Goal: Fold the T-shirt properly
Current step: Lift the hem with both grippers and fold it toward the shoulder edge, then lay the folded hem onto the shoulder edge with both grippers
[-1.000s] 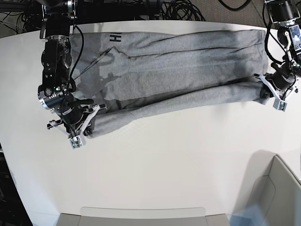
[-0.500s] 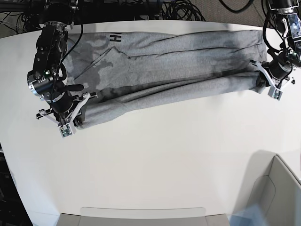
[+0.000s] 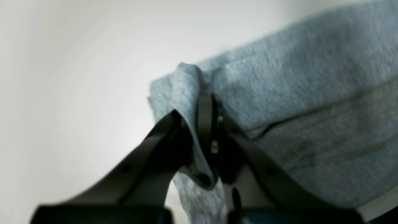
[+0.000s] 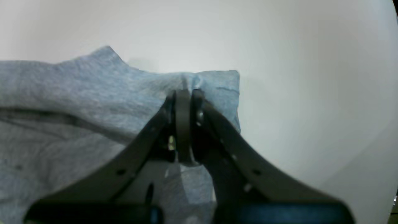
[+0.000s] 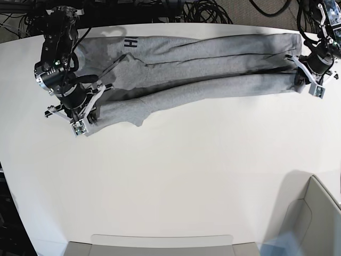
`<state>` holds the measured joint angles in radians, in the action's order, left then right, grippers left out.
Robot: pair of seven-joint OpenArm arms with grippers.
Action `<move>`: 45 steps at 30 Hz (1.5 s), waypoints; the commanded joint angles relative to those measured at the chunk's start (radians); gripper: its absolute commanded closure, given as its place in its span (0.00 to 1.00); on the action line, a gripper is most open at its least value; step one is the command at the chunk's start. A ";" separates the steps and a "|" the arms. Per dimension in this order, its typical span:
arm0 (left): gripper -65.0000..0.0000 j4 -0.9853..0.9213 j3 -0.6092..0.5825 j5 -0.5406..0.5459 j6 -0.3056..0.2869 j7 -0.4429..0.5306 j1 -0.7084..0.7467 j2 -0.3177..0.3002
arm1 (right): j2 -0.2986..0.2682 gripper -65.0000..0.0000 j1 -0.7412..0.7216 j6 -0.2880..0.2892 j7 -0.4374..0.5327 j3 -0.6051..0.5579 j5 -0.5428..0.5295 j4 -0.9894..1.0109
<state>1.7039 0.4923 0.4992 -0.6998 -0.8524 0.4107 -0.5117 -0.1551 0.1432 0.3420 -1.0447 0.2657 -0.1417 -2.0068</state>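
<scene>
The T-shirt [image 5: 202,69] lies stretched in a long band along the far edge of the table [image 5: 186,176], its near long edge lifted and doubled over toward the far side. The left gripper [image 5: 315,81] is clamped on the cloth at one short end; the wrist view shows fabric bunched between its closed jaws. The right gripper [image 5: 85,114] is pinched shut on a corner of the other end. Step in hand looks like a lengthwise fold: best to carry both ends across level and together, keep the span taut so the middle doesn't sag, and line edge on edge before letting go. Fabric is soft heathered grey knit, limp, creasing easily; black lettering [image 5: 130,42] peeks near the right-arm end. Table is smooth, matte white.
</scene>
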 commanded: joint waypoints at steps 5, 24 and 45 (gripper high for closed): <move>1.00 0.066 0.027 0.011 0.002 -0.049 0.020 -0.014 | -0.005 1.00 0.032 0.007 0.024 0.005 -0.005 -0.032; 1.00 0.069 0.035 0.011 0.002 -0.060 0.053 0.015 | -0.005 1.00 0.233 0.007 0.025 0.007 -0.005 -0.058; 0.83 0.061 0.013 -0.185 0.002 -0.061 0.083 0.107 | -0.005 1.00 0.322 0.007 0.105 0.042 0.001 -0.049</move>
<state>1.7519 0.4973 0.3172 -0.7013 -0.9230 0.4931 -0.3908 -0.1543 0.4675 0.3435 -0.9604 0.3046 -0.1349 -2.0411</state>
